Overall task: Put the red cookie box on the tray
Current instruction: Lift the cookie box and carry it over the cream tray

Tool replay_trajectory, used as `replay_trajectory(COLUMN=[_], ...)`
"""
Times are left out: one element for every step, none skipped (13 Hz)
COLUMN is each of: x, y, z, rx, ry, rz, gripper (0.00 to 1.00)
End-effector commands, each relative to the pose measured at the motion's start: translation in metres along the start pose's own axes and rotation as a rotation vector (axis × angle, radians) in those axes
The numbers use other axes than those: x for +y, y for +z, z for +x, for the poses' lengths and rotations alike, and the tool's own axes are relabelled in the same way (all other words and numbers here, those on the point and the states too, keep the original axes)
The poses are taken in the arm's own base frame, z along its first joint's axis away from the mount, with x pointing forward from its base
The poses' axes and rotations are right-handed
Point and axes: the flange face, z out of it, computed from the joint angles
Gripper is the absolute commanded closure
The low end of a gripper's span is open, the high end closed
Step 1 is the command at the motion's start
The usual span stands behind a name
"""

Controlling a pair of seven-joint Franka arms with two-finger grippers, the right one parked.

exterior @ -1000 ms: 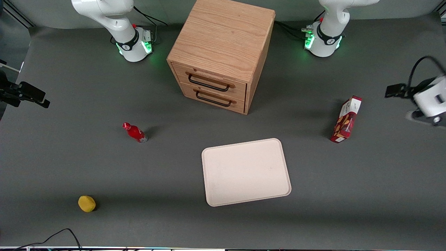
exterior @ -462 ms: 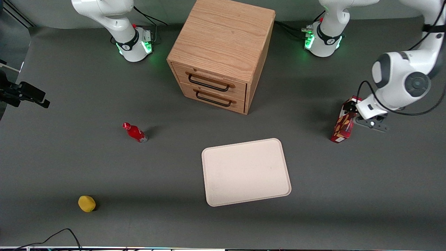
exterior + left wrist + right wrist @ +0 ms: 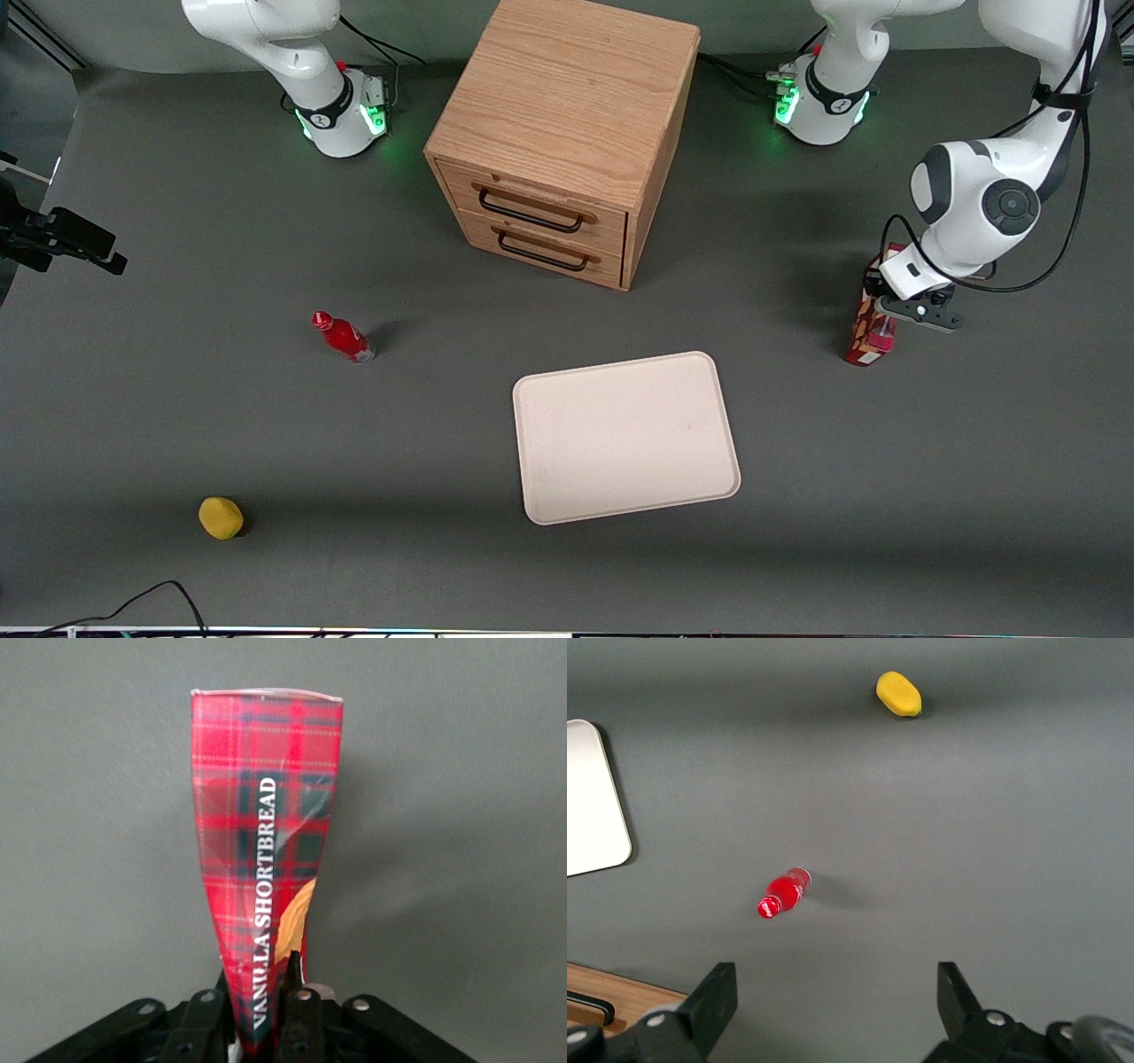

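Note:
The red cookie box (image 3: 870,342) stands on end on the grey table toward the working arm's end, about level with the tray's farther edge. My left gripper (image 3: 884,303) has come down over its top. In the left wrist view the tartan box (image 3: 266,833) runs up between the two black fingers (image 3: 299,1010), which press on both its broad faces: the gripper (image 3: 261,1014) is shut on it. The cream tray (image 3: 625,439) lies flat near the table's middle, nearer the front camera than the box, with nothing on it; its corner also shows in the right wrist view (image 3: 589,806).
A wooden two-drawer cabinet (image 3: 567,133) stands farther from the camera than the tray. A small red bottle (image 3: 344,337) and a yellow fruit (image 3: 221,517) lie toward the parked arm's end. A black cable (image 3: 151,598) loops at the table's front edge.
My left arm swung in from the working arm's end of the table, came down over the box's top, and the fingers closed on it. The box now stands straighter.

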Motion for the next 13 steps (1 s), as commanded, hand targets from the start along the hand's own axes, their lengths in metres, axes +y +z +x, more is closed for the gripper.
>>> replay_trajectory(x=[-0.006,-0.01,-0.012,-0.009,-0.01,-0.002,0.006,0.017,0.035,0.059,0.086,0.117,0.148], y=[-0.037,-0.064,-0.097,-0.132,-0.172,-0.211,-0.244,-0.274,-0.297,-0.304,-0.294,-0.272,-0.252], z=[0.025,0.039,0.056,0.073,0.089,0.104,0.114,0.122,0.132,0.146,0.162,0.183,0.203], rx=[0.003,-0.009,-0.022,-0.052,-0.09,-0.105,-0.116,-0.119,-0.114,-0.111,-0.118,-0.116,-0.081], ry=[0.0,-0.025,-0.046,-0.059,-0.101,-0.135,-0.183,-0.224,-0.27,-0.321,-0.369,-0.402,-0.448], rz=[-0.017,-0.052,-0.09,-0.121,-0.139,-0.143,-0.144,-0.141,-0.139,-0.139,-0.145,-0.156,-0.176], gripper=[1.0,1.0,1.0,1.0,1.0,1.0,1.0,1.0,1.0,1.0,1.0,1.0,1.0])
